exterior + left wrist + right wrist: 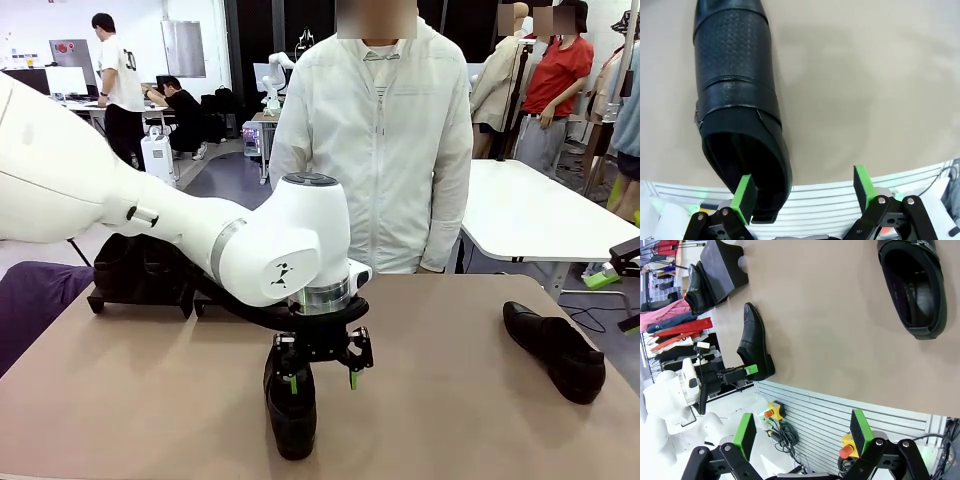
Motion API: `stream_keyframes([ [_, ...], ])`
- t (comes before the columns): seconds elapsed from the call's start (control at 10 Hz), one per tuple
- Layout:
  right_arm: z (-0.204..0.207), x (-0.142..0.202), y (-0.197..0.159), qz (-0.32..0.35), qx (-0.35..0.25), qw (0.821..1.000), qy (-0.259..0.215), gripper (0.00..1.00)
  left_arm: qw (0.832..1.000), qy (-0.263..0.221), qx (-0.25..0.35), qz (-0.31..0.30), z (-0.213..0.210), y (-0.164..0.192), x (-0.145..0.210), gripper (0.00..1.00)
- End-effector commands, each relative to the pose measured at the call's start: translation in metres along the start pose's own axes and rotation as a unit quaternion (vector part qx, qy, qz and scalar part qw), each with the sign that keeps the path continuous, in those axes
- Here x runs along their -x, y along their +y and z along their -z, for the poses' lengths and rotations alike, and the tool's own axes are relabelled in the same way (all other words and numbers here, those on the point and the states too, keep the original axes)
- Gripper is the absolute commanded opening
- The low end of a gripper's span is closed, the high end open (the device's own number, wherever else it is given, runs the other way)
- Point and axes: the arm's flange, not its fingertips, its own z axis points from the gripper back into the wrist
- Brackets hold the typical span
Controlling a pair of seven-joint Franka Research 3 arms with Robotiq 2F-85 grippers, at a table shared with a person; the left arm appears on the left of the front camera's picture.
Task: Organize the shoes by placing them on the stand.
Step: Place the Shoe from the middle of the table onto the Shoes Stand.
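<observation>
The front view shows the left arm [150, 215] sweeping in from 9 o'clock across the tan surface [450, 420], its wrist turned straight down over the near shoe [290, 405] at 6 o'clock. A person in a white jacket [380, 140] stands at 12 o'clock. The second shoe [555, 350] lies alone at 3 o'clock, and the stand [140, 295] sits at 9 o'clock, partly hidden behind the arm.

The left wrist view gives us what the front cannot: the near shoe's open heel end points toward the left gripper [804, 192]. One green pad [745, 197] overlaps the heel rim, while the other hangs over bare surface. The gripper's fingers are spread wide and grip nothing; we cannot tell whether the pad touches the leather.

The right wrist view looks down from higher up. In it, the right gripper [803, 432] is spread wide and empty over the surface's edge, with the second shoe at 1 o'clock. At 10 o'clock we see the sloped stand, with another shoe [694, 287] beside it.
</observation>
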Motion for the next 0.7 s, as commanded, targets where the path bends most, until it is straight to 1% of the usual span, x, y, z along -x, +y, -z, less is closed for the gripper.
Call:
stream_keyframes([
  [0.0,-0.001,0.003,-0.001,-0.004,-0.001,1.000,0.003,1.00,1.000,-0.012,-0.006,-0.016,0.006,-0.007,-0.007,1.00],
  [0.1,-0.001,0.003,-0.001,-0.004,-0.001,1.000,0.003,1.00,0.997,-0.044,-0.030,-0.049,0.021,-0.006,-0.009,1.00],
  [0.3,-0.001,0.003,-0.001,-0.004,-0.001,1.000,0.003,1.00,0.997,-0.050,-0.036,-0.055,0.040,-0.005,-0.012,1.00],
  [0.4,-0.001,0.003,-0.001,-0.004,-0.001,1.000,0.003,1.00,0.995,-0.057,-0.049,-0.059,0.046,-0.006,-0.015,1.00],
  [0.5,-0.001,0.003,-0.001,-0.004,-0.001,1.000,0.003,1.00,0.996,-0.059,-0.046,-0.057,0.047,-0.008,-0.017,1.00],
  [0.6,-0.001,0.003,-0.001,-0.004,-0.001,1.000,0.003,1.00,0.996,-0.064,-0.048,-0.046,0.044,-0.009,-0.019,0.40],
])
